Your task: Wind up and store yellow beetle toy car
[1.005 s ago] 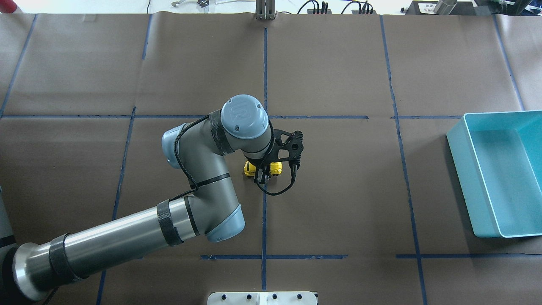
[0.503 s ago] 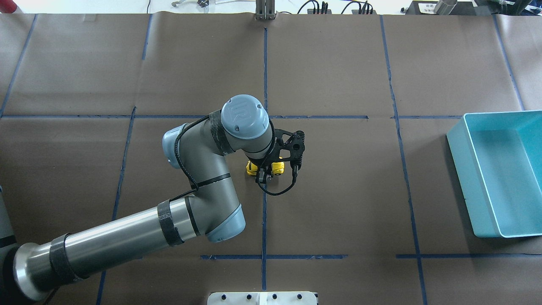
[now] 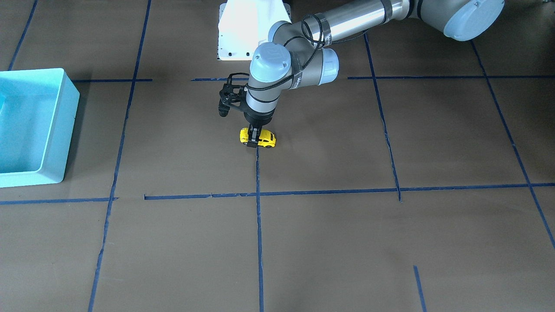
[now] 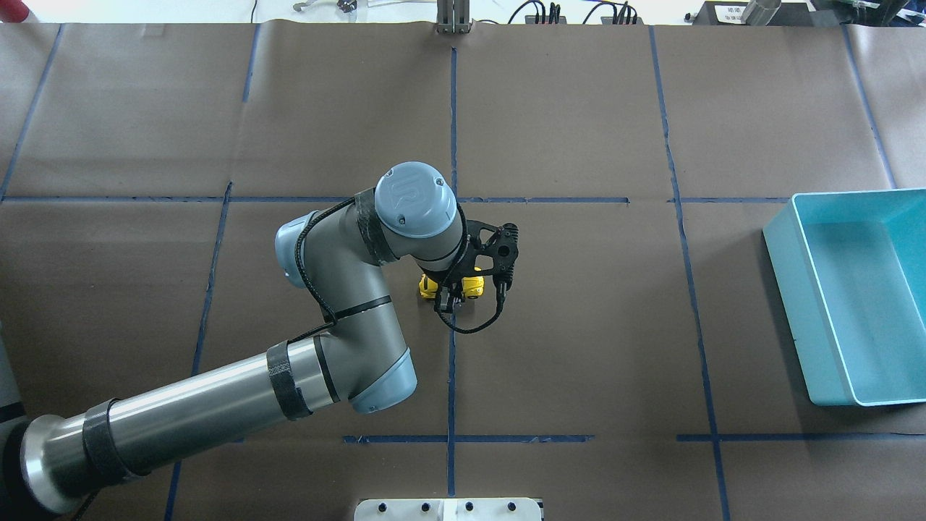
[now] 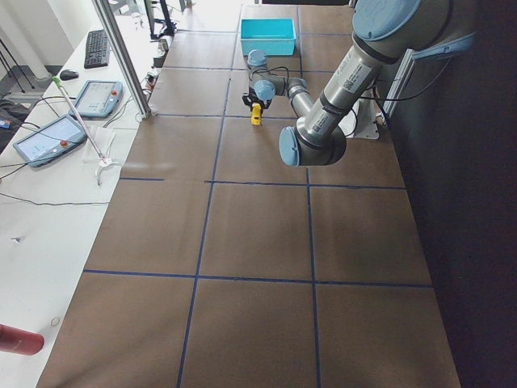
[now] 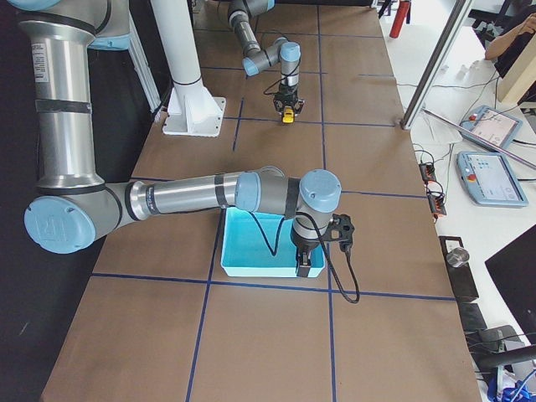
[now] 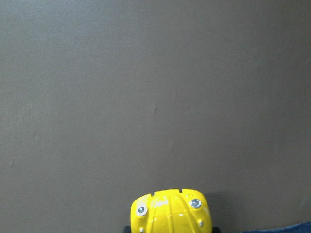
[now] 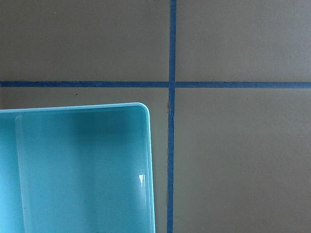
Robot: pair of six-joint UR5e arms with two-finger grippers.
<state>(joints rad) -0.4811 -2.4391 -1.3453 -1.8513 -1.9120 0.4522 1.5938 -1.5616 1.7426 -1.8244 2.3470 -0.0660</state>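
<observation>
The left end effector is clamped on the car, one finger on each flank, pinching across the body's width about midway along it. The car sits directly beneath the end effector and appears to have its wheels down on the tabletop. That low grip reads as deliberate. With the wheels pressed to the paper, dragging the car backward would load a pull-back spring, so the step in hand is probably the winding rather than the lift. Holding the flanks leaves the wheels free to roll. In the wrist view the yellow nose pokes out just ahead of the fingers, with bare paper in front of it.

The left arm reaches out from the base with its elbow bent. Its last link stands vertical, so the end effector points straight down.

The bin lies well off to the left end effector's right, with no car in it, so storing is not yet done. The right end effector hangs over the bin's corner, pointing down, probably waiting. Whether it is open or closed cannot be told from here.
</observation>
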